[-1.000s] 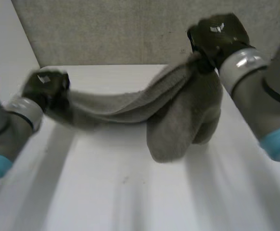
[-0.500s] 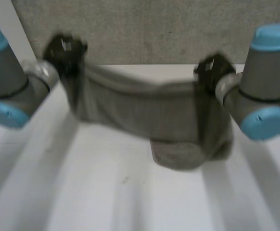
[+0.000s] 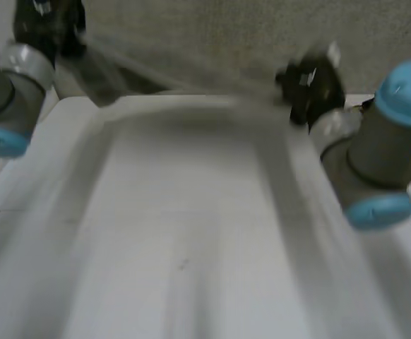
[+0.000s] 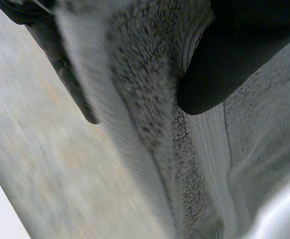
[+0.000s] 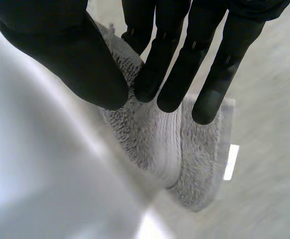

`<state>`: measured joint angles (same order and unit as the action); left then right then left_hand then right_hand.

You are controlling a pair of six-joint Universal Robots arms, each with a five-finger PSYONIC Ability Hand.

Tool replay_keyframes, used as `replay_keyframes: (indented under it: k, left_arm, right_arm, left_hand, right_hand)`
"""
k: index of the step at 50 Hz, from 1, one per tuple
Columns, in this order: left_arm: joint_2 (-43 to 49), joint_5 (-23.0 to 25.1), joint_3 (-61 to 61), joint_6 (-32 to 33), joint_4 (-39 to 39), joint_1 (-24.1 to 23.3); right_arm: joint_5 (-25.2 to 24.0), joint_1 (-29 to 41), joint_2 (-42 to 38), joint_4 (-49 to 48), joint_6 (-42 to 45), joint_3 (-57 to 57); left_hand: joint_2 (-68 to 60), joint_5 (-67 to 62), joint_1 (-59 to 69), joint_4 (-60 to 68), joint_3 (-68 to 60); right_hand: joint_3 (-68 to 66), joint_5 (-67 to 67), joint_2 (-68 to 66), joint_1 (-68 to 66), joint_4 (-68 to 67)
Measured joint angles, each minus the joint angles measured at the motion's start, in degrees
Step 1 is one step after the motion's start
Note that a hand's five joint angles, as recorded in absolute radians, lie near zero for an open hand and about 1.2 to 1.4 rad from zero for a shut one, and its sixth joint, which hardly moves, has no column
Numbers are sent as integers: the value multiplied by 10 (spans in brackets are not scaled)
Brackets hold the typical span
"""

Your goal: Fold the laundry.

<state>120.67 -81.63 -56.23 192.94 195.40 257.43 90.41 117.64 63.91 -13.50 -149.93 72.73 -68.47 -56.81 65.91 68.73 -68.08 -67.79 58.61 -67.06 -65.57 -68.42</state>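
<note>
A grey terry towel (image 3: 114, 70) is stretched in the air between my two hands, over the far side of the white table (image 3: 191, 282). My left hand (image 3: 46, 21) is raised high at the far left and grips one end of the towel. In the left wrist view the towel (image 4: 150, 99) is pinched between the thumb (image 4: 234, 55) and the fingers (image 4: 60, 59). My right hand (image 3: 311, 78) holds the other end at the far right, a little lower. In its wrist view the thumb (image 5: 70, 55) and fingers (image 5: 175, 69) pinch the towel's edge (image 5: 160, 139).
A grey wall panel (image 3: 212, 35) stands behind the table's far edge. Both arms, with light-blue caps (image 3: 1, 138) (image 3: 378, 208), reach in along the table's sides.
Both hands have pulled apart, the left one up to the far left. The towel, which sagged with a bunch hanging below the right hand, now runs taut between them.
</note>
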Motion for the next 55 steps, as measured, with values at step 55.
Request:
replay_keyframes:
  k: [55]
  left_arm:
    - [-115, 96, -332, 105, -71, 73]
  right_arm:
    - [-148, -68, -227, 256, 275, -167]
  left_hand:
    - [0, 0, 0, 0, 0]
  right_hand:
    - [5, -17, -1, 8, 5]
